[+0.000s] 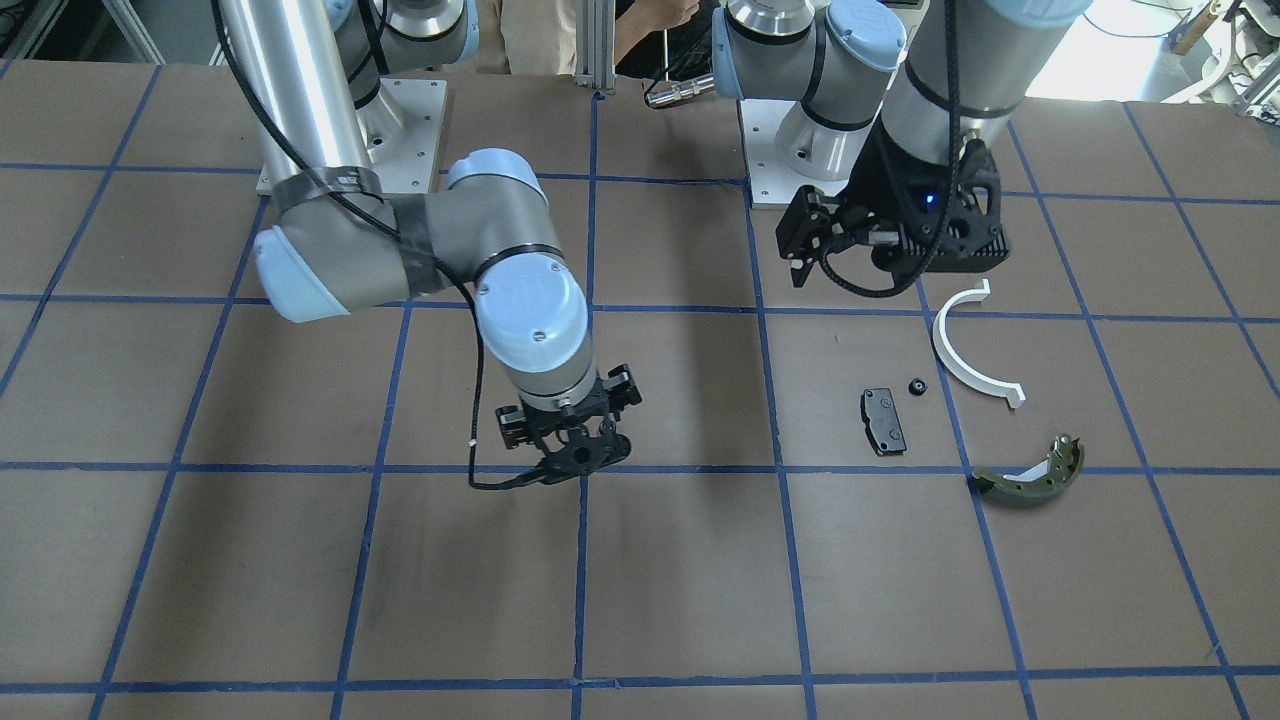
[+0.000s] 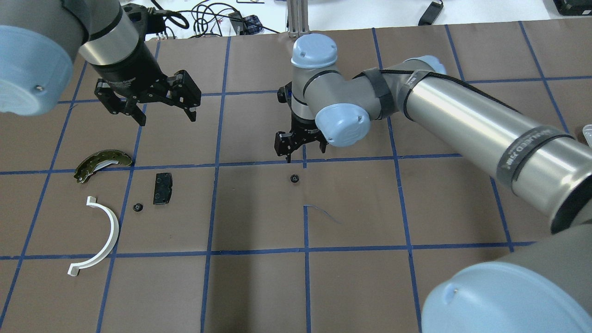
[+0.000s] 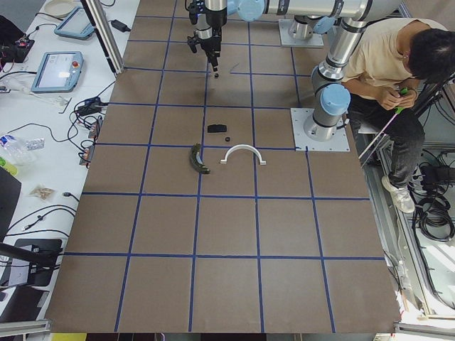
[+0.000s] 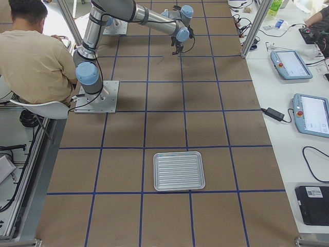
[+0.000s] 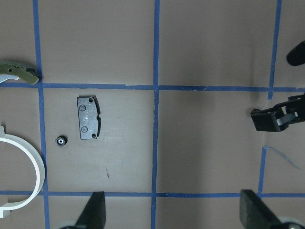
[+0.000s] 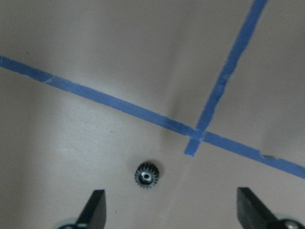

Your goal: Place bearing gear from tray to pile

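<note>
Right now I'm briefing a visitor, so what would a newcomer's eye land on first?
The right gripper hangs open over a small black gear lying alone mid-table. Toward the robot's left lies the pile: white half-ring, black pad, olive shoe and a second gear, the left gripper open nearby.

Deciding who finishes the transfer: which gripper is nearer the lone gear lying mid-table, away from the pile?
Right. The right gripper hovers open just above the lone gear. The left gripper hangs far off to the side, over by the black pad.
</note>
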